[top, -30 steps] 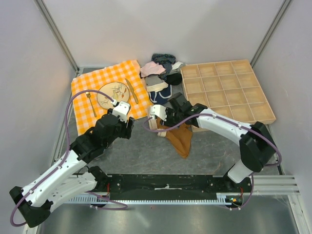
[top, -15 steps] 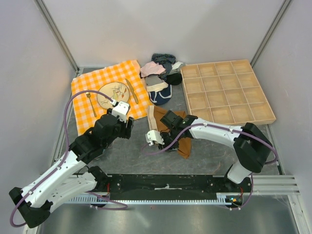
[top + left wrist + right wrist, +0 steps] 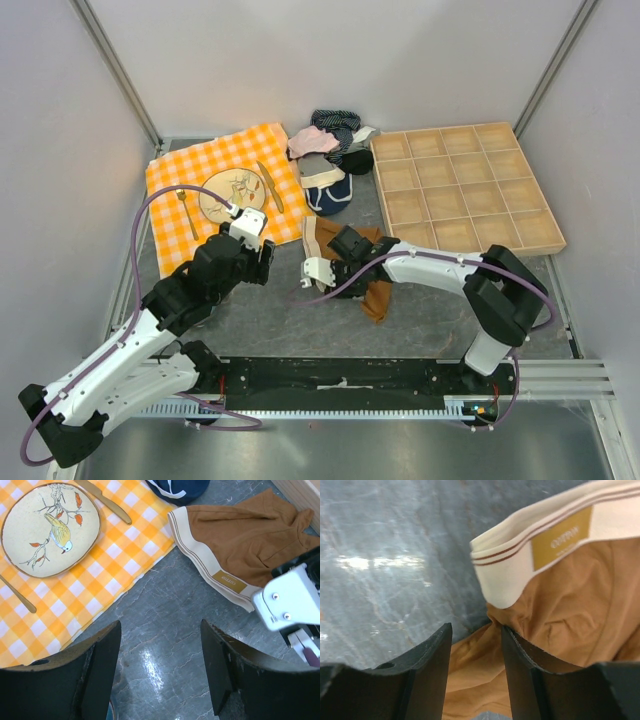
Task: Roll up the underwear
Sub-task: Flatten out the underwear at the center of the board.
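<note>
The right gripper (image 3: 476, 635) has left its spot just beside the navy garment (image 3: 328, 192) and now sits nearer the arms' bases, at the near end of the cream waistband (image 3: 312, 240); over the last half second it has eased back a little. Its fingers stand slightly wider apart. The underwear (image 3: 372, 282), bunched under the gripper a second ago, now lies spread out, its waistband drawn out along the edge of the checked cloth (image 3: 200, 165).
</note>
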Action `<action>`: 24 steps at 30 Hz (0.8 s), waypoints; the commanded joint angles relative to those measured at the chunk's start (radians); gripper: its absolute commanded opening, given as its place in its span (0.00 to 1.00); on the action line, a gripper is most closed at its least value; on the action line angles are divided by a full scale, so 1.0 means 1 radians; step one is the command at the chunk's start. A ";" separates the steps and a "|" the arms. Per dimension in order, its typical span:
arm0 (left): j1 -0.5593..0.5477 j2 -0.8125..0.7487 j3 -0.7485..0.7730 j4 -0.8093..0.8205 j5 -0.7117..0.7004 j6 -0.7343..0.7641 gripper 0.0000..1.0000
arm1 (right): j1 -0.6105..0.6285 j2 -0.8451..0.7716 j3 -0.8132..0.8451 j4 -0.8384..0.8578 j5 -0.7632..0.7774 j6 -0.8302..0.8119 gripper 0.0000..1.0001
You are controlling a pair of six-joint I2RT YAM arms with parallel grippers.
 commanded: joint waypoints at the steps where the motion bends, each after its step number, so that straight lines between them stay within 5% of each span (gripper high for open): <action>1: 0.004 -0.004 -0.009 0.039 -0.015 0.034 0.72 | -0.029 0.006 0.011 0.066 0.075 0.038 0.52; 9: 0.004 0.000 -0.009 0.038 -0.015 0.034 0.72 | -0.044 0.072 -0.017 0.080 0.106 0.050 0.43; 15: 0.004 0.000 -0.009 0.038 -0.013 0.034 0.72 | -0.056 0.055 -0.021 0.030 0.034 0.055 0.02; 24: 0.004 0.003 -0.007 0.039 -0.004 0.031 0.72 | -0.060 -0.017 0.146 -0.372 -0.506 -0.101 0.00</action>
